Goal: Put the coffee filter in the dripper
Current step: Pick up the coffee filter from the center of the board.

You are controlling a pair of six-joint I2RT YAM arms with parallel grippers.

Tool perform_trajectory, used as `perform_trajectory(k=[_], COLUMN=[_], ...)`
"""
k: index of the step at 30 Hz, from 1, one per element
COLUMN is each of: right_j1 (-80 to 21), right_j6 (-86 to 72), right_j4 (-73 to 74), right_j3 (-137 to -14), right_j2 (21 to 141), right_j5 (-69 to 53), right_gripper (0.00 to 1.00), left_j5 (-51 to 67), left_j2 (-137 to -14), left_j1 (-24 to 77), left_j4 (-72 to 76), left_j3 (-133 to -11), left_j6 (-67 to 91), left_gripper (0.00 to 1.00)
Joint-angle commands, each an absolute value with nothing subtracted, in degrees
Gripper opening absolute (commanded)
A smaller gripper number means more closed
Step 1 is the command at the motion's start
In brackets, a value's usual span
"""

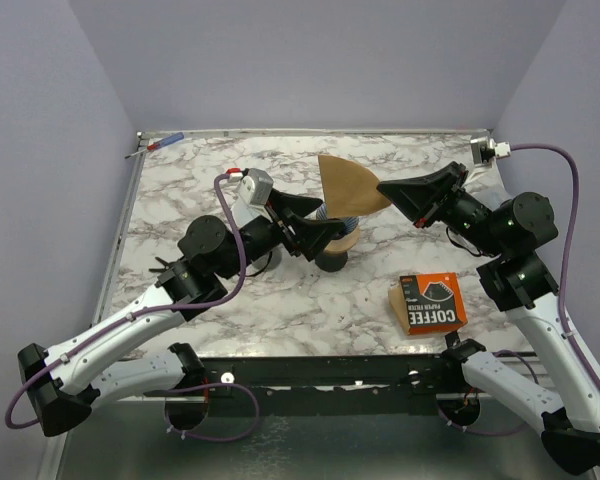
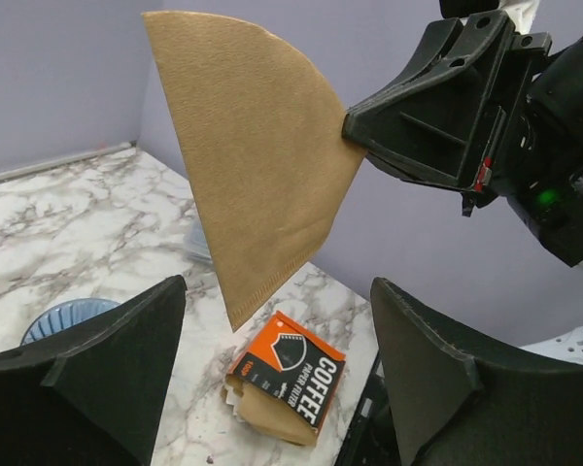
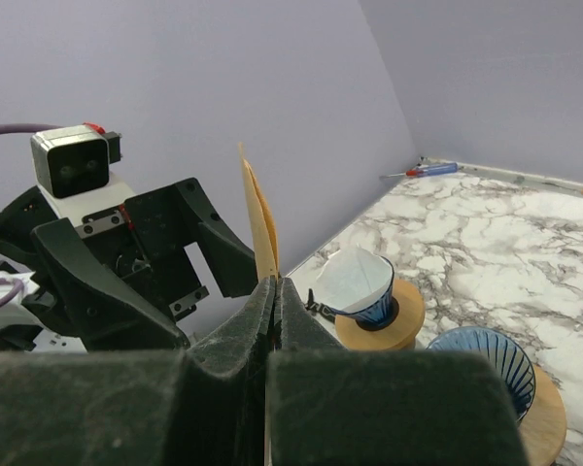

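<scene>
The right gripper (image 2: 355, 131) holds the brown filter (image 2: 253, 165) in the air above mid-counter, its jaws pinching the filter's right edge. The left gripper (image 1: 328, 228) faces it, jaws spread. Best to take the lower tip gently, avoid creasing it, and then seat it point-down in the empty blue dripper (image 3: 481, 354).

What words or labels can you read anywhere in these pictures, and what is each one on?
"COFFEE": large white letters on the orange and black box.
"PAPER FILTER": smaller letters beside it, same box.
Any finer print on the box: too small to read.
The coffee filter shows no print.
</scene>
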State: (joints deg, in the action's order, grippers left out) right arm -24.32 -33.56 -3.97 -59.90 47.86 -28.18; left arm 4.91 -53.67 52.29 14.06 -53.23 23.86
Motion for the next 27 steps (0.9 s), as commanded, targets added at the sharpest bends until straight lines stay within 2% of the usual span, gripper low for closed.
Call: perform_trajectory(k=[1,11,16,23,27], right_j1=[-24.5,-24.5,-24.5,-24.5,-24.5], right_j6=[-36.2,-34.9,-35.1,-35.1,-34.9], right_j4=[-4.7,-0.5,-0.1,-0.1,1.9], right_j3=[-61.3,-62.6,-62.7,-63.3,-63.4], right_j2=[47.4,47.5,48.0,49.6,50.1], right_j5=[-26.7,-23.4,-22.8,-24.0,-23.6], right_gripper=[0.01,0.01,0.01,0.01,0.0], left_j5=[11.6,16.7,18.8,20.3,20.1], left_j2=[-55.8,-57.8,-58.3,-59.5,-59.6], left_j1=[50.5,47.2,46.5,46.0,45.6], left_j4=[21.1,26.1,29.1,29.6,29.9], left_j3=[-53.2,-51.9,-50.7,-50.8,-50.6], left_j6=[28.7,34.0,36.2,36.2,36.1], left_gripper=[0.75,0.57,0.33,0.29,0.1])
